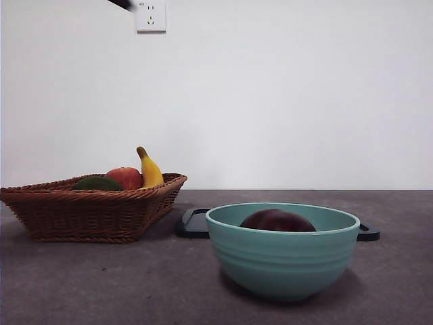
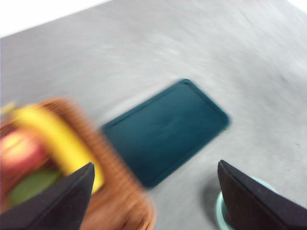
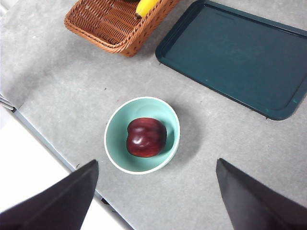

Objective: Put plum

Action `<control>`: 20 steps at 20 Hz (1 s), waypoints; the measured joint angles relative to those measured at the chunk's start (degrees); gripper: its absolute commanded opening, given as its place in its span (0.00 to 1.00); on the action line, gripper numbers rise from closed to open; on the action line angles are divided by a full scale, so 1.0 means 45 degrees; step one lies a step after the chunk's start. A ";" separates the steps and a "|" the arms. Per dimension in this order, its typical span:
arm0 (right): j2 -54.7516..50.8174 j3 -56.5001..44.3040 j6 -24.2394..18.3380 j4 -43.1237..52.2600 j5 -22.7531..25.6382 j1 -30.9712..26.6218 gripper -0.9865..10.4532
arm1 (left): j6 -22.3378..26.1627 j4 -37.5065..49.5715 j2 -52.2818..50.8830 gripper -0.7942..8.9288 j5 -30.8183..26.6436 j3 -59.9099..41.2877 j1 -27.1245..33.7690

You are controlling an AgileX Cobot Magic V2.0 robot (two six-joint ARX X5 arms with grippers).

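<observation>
Front view, level with the desk: the plum sits in a pale green bowl, only its dark maroon crown clearing the rim. Behind the bowl, a dark tray shows as a thin edge on either side. A woven basket holds a red apple, a banana and a green fruit. A black tip of one arm pokes in at the top edge beside a wall socket; which arm it is cannot be told.

From the right wrist camera, high above the desk, the whole plum appears, glossy and lying on the bowl's floor, between and well beyond the right gripper's two fingers, which are spread wide and hold nothing. The tray is seen here as a full flat rectangle, cut at the frame edge, and only a corner of the basket and the banana's end show.

In the left wrist picture, heavily blurred, the left gripper also has its fingers spread and empty. The basket with banana, apple and green fruit smears beside one finger; a sliver of the bowl's rim peeks past the other; the tray lies beyond the gap. The plum is out of sight here.

Grey, matte desk; plain white wall behind.
</observation>
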 measured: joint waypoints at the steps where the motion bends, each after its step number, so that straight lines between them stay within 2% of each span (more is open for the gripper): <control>1: 0.0000 0.0000 0.0000 0.0000 0.0000 0.0000 0.43 | -0.0010 -0.0277 -0.0563 0.50 0.0267 -0.0335 0.0529; 5: 0.0000 0.0000 0.0000 0.0053 -0.0005 0.0000 0.43 | -0.0019 -0.0491 -0.3002 0.50 0.1933 -0.2977 0.2045; 9: 0.0000 0.0000 0.0000 0.0087 0.0000 0.0000 0.43 | -0.0010 -0.1137 -0.4711 0.50 0.4804 -0.5508 0.1870; 11: 0.0000 0.0000 0.0000 0.0087 0.0000 0.0000 0.43 | 0.0131 -0.1817 -0.4988 0.50 0.5785 -0.6416 0.1608; 14: 0.0000 0.0000 0.0000 0.0087 0.0000 0.0000 0.43 | 0.0486 -0.2652 -0.5100 0.50 0.5853 -0.7125 0.1292; 20: 0.0024 0.0000 0.0005 -0.0058 -0.0005 0.0000 0.43 | 0.0763 -0.2487 -0.5158 0.50 0.5877 -0.7223 0.1049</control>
